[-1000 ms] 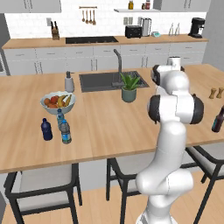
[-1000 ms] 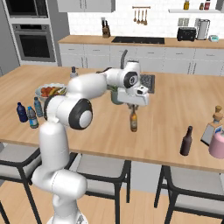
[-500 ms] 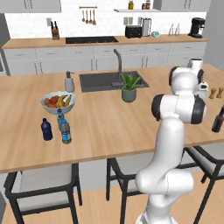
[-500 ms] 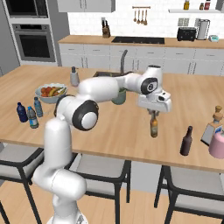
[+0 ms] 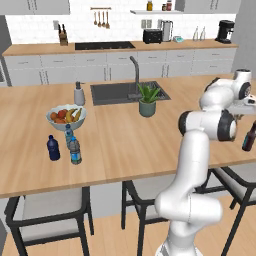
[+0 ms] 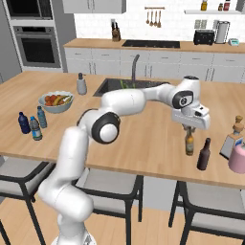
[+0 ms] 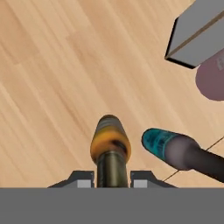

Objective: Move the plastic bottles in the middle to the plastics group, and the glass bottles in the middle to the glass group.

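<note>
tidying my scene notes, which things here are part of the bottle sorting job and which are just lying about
Part of the job:
- amber bottle, held by the gripper
- dark bottle beside it
- three plastic bottles at the far end

Lying about:
- fruit bowl
- potted plant
- soap dispenser
- pink canister

Base cams behind arm L/R, same island counter (image 5: 125,145); hand cam close, top-down.

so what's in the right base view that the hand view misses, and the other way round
Right base view: the fruit bowl, the navy bottle and two small bottles at the counter's far left, and the sink. Hand view: the amber bottle's neck clamped between the fingers. Both: the tool shut on the amber bottle, with the dark bottle beside it.
</note>
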### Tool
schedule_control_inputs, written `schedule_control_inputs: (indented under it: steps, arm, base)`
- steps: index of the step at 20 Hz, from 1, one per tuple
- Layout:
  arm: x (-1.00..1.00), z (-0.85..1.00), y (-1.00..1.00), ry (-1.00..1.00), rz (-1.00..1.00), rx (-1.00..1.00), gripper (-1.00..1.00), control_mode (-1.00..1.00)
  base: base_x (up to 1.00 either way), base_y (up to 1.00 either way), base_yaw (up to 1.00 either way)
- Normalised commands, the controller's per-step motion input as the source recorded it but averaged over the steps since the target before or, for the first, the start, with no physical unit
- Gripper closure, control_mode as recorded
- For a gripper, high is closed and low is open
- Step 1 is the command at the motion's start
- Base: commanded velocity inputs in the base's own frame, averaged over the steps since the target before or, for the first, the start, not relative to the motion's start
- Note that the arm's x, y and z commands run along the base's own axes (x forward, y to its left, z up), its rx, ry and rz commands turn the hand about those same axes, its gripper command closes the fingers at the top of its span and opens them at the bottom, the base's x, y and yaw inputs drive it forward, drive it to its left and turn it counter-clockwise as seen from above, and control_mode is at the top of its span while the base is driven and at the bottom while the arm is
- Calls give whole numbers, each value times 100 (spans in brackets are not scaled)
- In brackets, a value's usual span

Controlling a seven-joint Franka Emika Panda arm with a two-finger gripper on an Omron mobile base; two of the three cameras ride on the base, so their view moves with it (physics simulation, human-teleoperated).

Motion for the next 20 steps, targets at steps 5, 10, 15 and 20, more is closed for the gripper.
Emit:
schedule_control_inputs:
  steps: [5, 10, 15, 20]
  arm:
    - [17, -3, -52, 0, -7, 0, 100, -100]
    - [17, -15, -17, 0, -2, 0, 100, -100]
    - [13, -30, 0, 0, 0, 0, 100, -100]
    - [8, -36, 0, 0, 0, 0, 100, -100]
  base:
    - [0, 0, 0]
    - [0, 0, 0]
    - [0, 0, 0]
    - [0, 0, 0]
